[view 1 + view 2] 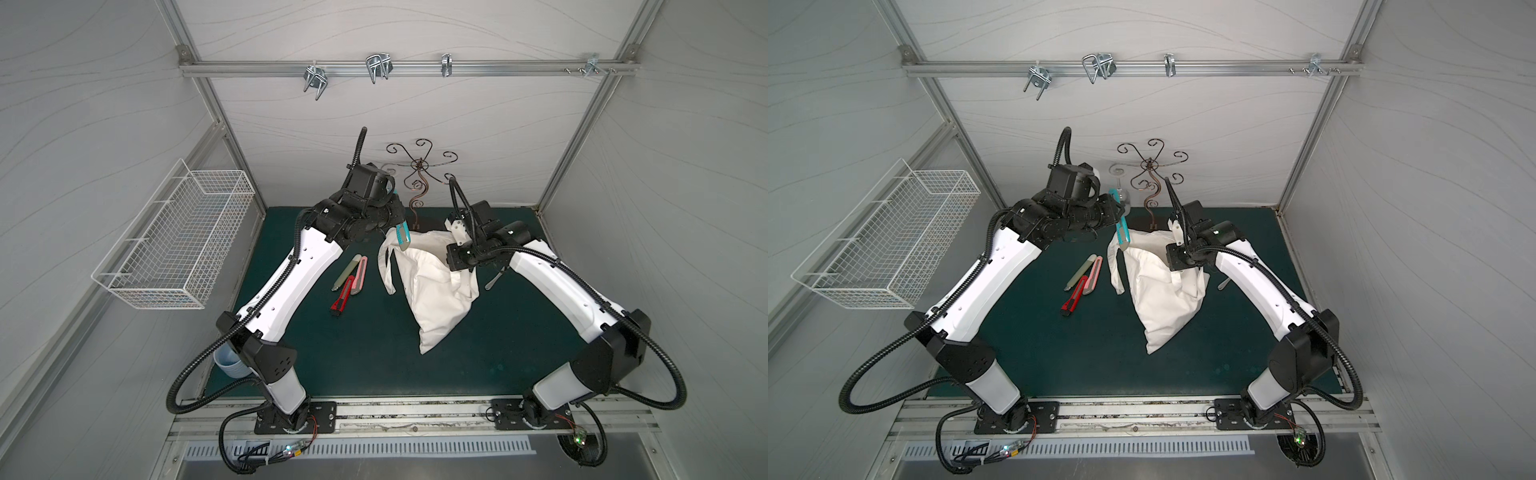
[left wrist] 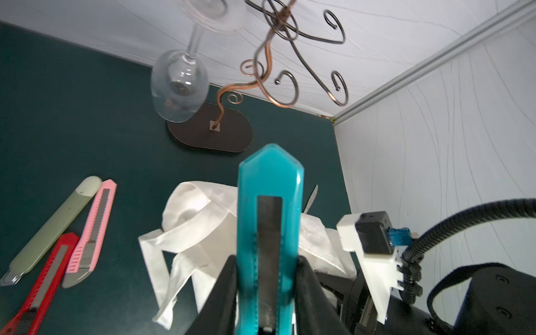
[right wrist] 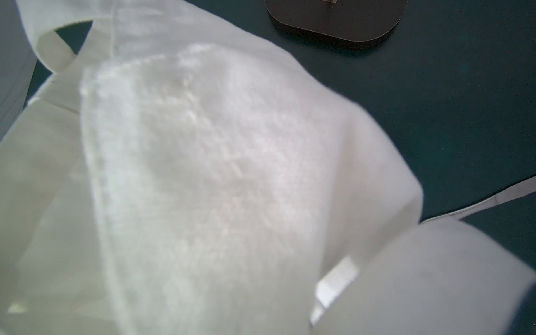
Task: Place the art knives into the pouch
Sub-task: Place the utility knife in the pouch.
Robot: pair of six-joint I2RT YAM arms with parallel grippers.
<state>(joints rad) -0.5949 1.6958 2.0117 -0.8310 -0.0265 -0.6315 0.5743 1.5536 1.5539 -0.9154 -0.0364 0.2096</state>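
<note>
A teal art knife (image 1: 402,237) (image 1: 1122,232) (image 2: 269,226) is clamped between the black fingers of my left gripper (image 1: 397,222) (image 2: 268,261). It hangs over the far left corner of the pouch's raised mouth. The pouch (image 1: 436,291) (image 1: 1163,299) (image 2: 197,220) is off-white canvas lying on the green mat, and its far end is lifted. My right gripper (image 1: 461,259) sits at that lifted edge, shut on the cloth. In the right wrist view the pouch (image 3: 203,174) fills the picture and hides the fingers.
Three more knives lie left of the pouch: grey-green (image 1: 345,272), pink (image 1: 359,276) and red (image 1: 341,301). A pale knife (image 1: 492,282) lies under the right arm. A copper stand (image 1: 417,183) with a wine glass (image 2: 179,87) rises behind. A wire basket (image 1: 174,241) hangs on the left wall.
</note>
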